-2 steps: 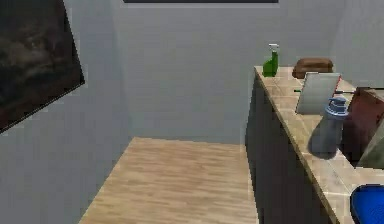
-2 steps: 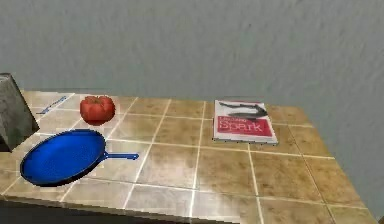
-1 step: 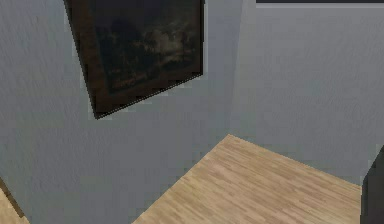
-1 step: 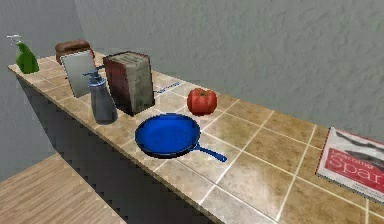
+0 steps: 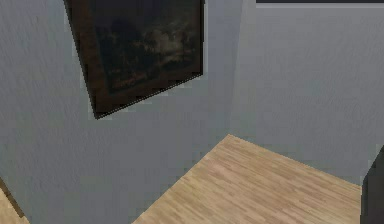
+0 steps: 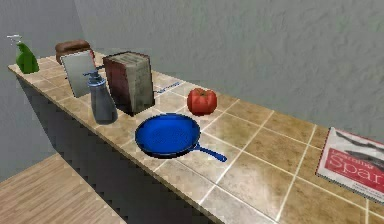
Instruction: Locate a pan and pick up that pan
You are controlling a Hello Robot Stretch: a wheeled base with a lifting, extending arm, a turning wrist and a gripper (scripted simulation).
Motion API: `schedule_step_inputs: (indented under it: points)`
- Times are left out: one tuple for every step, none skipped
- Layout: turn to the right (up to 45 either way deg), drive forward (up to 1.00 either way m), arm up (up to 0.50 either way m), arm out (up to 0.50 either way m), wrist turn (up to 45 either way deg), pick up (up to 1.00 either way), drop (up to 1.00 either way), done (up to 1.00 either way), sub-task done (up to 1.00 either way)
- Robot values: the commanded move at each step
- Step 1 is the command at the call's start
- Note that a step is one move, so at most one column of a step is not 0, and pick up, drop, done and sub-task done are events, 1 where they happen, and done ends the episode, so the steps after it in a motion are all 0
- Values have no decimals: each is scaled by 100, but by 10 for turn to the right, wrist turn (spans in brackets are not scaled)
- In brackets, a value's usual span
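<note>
A blue pan (image 6: 170, 135) lies on the tiled counter (image 6: 250, 160) in the arm side view, near the counter's front edge. Its round bowl faces up and its blue handle (image 6: 208, 153) points toward the view's right and down.
On the counter stand a red tomato (image 6: 202, 100), a dark-red and grey box-like block, a grey-blue bottle (image 6: 101, 98), a green soap bottle (image 6: 26, 57), a brown loaf (image 6: 73, 47) and a magazine (image 6: 355, 160). The forward view has a dark framed picture (image 5: 140, 45) on a grey wall and wood floor (image 5: 250, 185).
</note>
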Motion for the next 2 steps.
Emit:
schedule_step_inputs:
  points:
    - [0, 0, 38, 0, 0, 0, 0, 0, 0]
    - [0, 0, 0, 20, 0, 0, 0, 0, 0]
